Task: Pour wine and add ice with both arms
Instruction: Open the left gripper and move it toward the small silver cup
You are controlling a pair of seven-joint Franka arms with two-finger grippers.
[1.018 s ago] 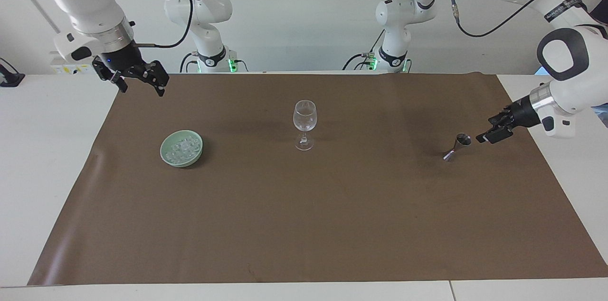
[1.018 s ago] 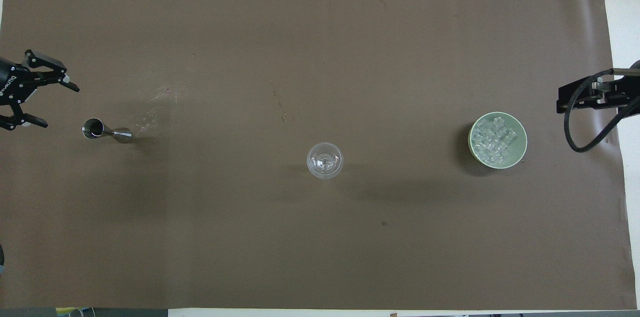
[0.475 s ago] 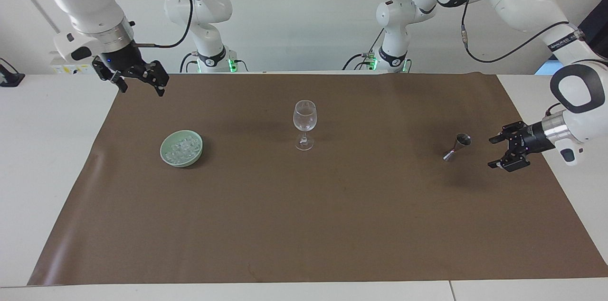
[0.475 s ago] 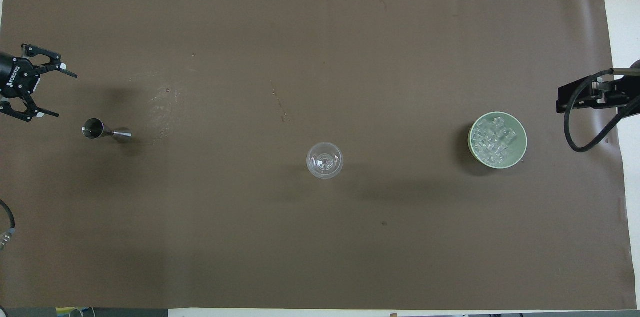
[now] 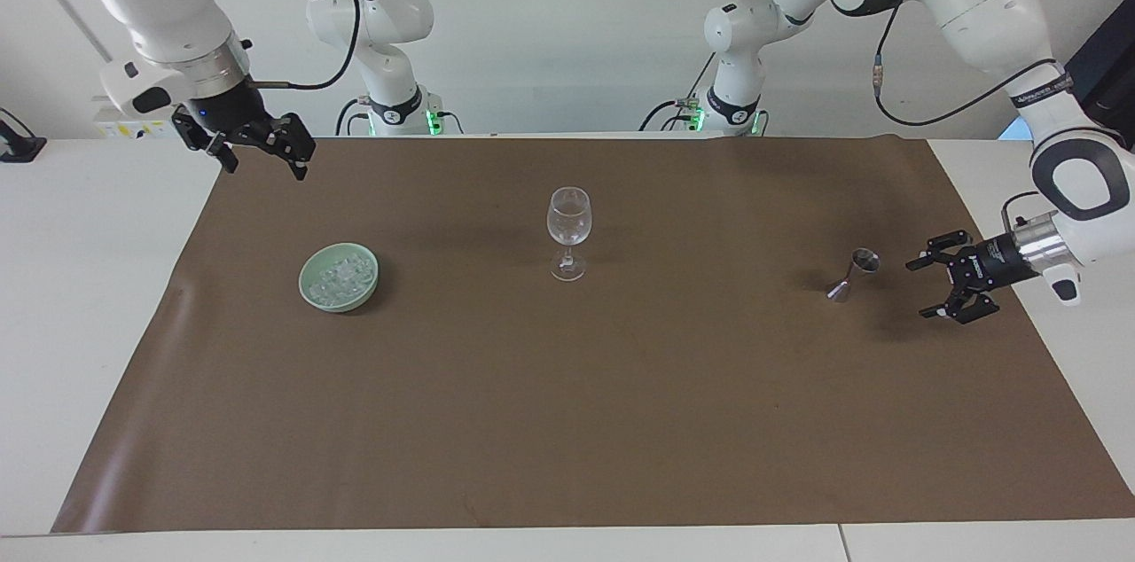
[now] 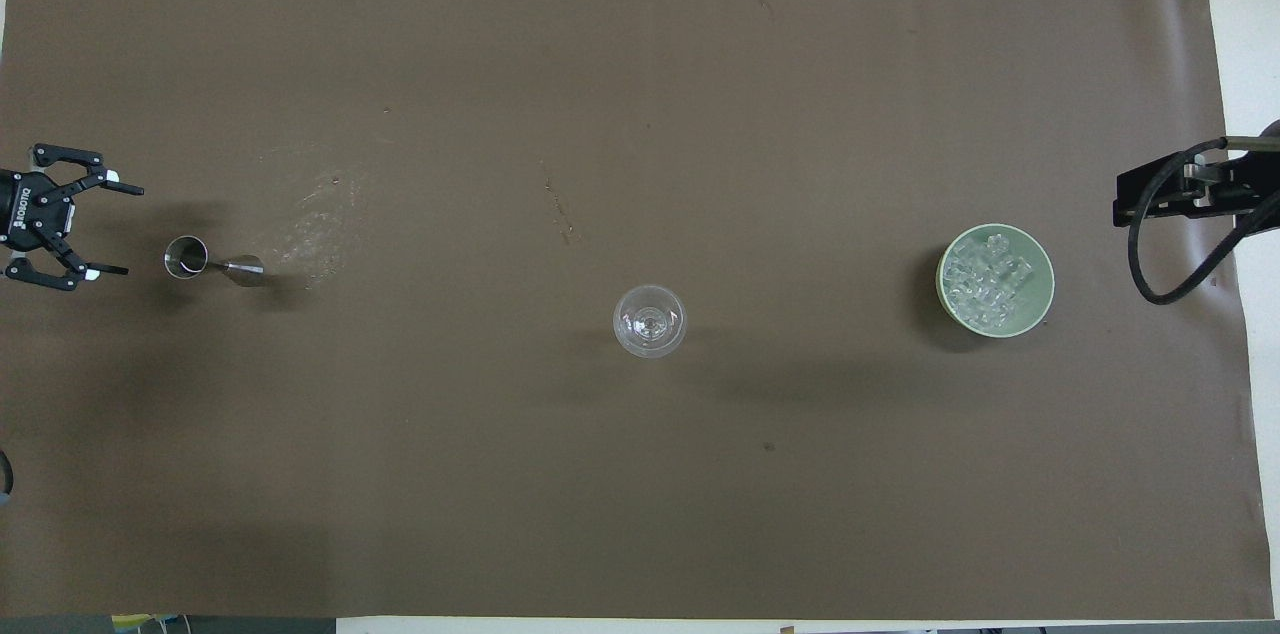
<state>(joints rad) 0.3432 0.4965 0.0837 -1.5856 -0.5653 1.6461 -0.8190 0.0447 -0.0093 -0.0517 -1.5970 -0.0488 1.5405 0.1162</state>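
A clear empty wine glass [image 5: 567, 230] stands mid-mat and also shows in the overhead view [image 6: 650, 321]. A heap of ice [image 5: 341, 277] fills a pale green bowl [image 5: 337, 305] toward the right arm's end; the ice [image 6: 990, 284] and the bowl [image 6: 1046, 299] also show from overhead. A small steel jigger [image 5: 853, 272] stands toward the left arm's end, also seen from overhead [image 6: 205, 262]. My left gripper [image 5: 920, 289] is open and empty, low beside the jigger and apart from it [image 6: 132, 231]. My right gripper [image 5: 259, 160] is open, raised over the mat's edge, and waits.
A brown paper mat [image 5: 567, 420] covers most of the white table [image 5: 97, 296]. The right arm's black cable [image 6: 1150, 274] hangs beside the bowl in the overhead view.
My left gripper has drawn back a little from the jigger's cup, turned its wrist and dropped lower beside it. The right arm, glass, bowl and jigger have not moved.
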